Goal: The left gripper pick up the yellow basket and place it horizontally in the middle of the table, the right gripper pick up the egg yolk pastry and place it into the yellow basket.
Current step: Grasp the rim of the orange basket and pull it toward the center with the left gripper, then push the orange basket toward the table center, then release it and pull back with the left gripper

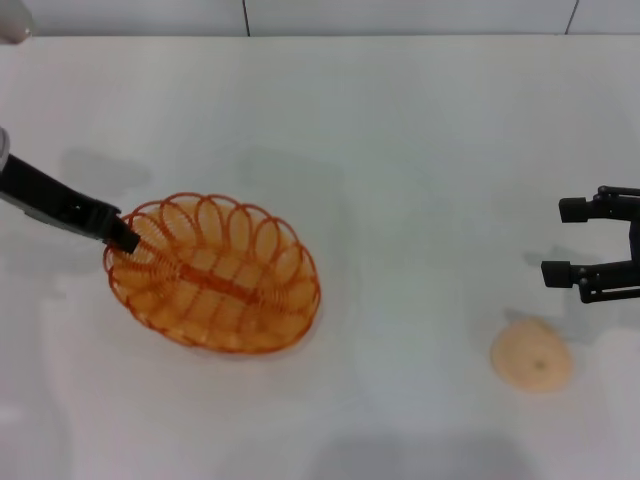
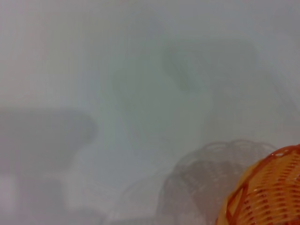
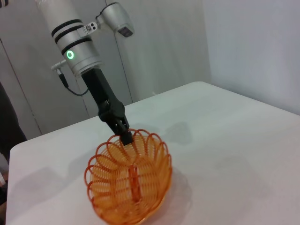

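The yellow basket (image 1: 215, 272) is left of the middle of the white table (image 1: 400, 150). My left gripper (image 1: 125, 238) is shut on the rim at its left end. In the right wrist view the left gripper (image 3: 125, 137) holds the basket (image 3: 129, 183) tilted, with the gripped end raised. A corner of the basket (image 2: 272, 192) and its shadow show in the left wrist view. The egg yolk pastry (image 1: 531, 358) lies on the table at the front right. My right gripper (image 1: 555, 241) is open and empty, just behind and right of the pastry.
The table's back edge meets a tiled wall (image 1: 400, 15). In the right wrist view a grey wall (image 3: 164, 42) stands behind the left arm.
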Tool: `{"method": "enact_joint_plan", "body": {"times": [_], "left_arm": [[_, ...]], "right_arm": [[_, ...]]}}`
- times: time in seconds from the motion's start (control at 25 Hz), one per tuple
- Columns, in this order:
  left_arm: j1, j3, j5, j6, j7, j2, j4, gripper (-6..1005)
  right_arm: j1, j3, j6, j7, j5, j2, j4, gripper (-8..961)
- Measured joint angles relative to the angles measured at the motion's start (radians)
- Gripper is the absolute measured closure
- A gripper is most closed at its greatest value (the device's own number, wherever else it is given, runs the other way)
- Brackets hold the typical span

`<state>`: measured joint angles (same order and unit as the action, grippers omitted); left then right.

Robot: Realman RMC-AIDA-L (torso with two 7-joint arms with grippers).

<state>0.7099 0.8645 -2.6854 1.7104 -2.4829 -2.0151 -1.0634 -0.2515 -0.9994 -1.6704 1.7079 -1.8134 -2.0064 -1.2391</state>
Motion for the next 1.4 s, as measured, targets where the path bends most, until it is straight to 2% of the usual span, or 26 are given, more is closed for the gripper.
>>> {"method": "enact_joint_plan", "body": {"times": [0.4, 0.72, 1.4], "left_arm": [[0.038, 0.001, 0.039, -0.003, -0.215, 0.001, -0.004, 922], [0.041, 0.004, 0.049, -0.049, -0.317, -0.002, 0.007, 915], [0.055, 0.009, 0.126, -0.176, -0.307, -0.018, 0.146, 901]], "right_arm": [[0.000, 0.003, -0.007, -0.002, 0.010, 0.000, 0.008, 83], [-0.004, 0.003, -0.010, -0.003, 0.011, 0.000, 0.009, 83], [-0.013, -0.002, -0.023, 0.003, 0.023, 0.000, 0.008, 83]]}}
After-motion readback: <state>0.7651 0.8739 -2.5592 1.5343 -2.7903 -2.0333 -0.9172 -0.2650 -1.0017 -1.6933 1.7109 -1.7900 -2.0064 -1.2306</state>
